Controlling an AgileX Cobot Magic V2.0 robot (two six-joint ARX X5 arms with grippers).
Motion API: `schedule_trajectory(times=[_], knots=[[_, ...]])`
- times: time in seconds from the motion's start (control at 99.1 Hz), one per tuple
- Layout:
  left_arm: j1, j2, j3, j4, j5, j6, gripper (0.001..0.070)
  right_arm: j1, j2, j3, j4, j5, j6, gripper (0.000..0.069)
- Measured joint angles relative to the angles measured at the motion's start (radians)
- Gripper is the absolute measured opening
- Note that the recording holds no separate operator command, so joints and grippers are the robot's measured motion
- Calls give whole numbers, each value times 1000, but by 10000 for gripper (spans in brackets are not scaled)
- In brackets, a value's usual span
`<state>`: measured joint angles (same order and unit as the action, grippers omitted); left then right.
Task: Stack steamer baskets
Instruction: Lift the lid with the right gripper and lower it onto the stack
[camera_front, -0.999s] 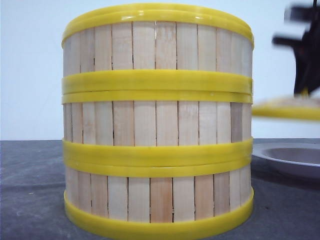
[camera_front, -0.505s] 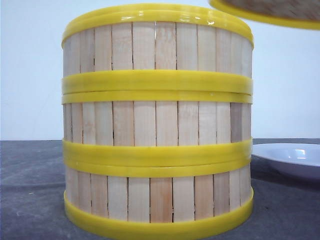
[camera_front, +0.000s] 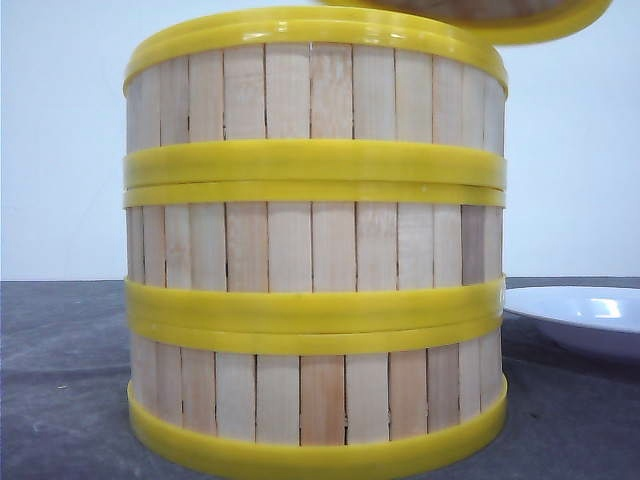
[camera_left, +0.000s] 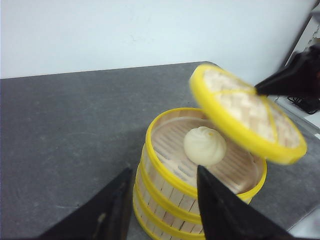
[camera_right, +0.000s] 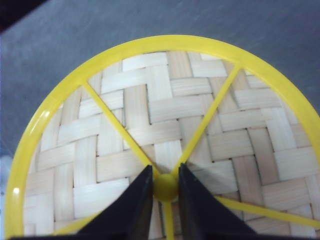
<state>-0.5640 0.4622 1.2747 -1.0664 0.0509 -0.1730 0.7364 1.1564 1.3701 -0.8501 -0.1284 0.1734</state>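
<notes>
I see the steamer baskets (camera_front: 315, 240) stacked three high at centre of the table (camera_front: 60, 380), light and stiff, with slick rims. My right tool (camera_right: 165, 192) pinches the lid (camera_right: 165, 135) by its knob, hovering at their 1 o'clock; my left tool (camera_left: 162, 200) hangs open.

The woven lid (camera_front: 480, 15), a second ago low beside the white plate (camera_front: 580, 315), now hangs high, its yellow rim reaching over the right part of the steamer baskets (camera_front: 315, 240) stack's top. Half a second ago it sat further right. The right gripper (camera_right: 165, 192), then seen above the plate in the front view, is now out of that view.
</notes>
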Motion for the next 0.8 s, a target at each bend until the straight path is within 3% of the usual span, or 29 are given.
schedule_trajectory(times=[0.363,0.797], knots=[[0,0,0,-31,0,0,232,122,142,21,43,69,-1,57],[0,0,0,-43,0,0,232,140,203,23,56,109,-17,57]])
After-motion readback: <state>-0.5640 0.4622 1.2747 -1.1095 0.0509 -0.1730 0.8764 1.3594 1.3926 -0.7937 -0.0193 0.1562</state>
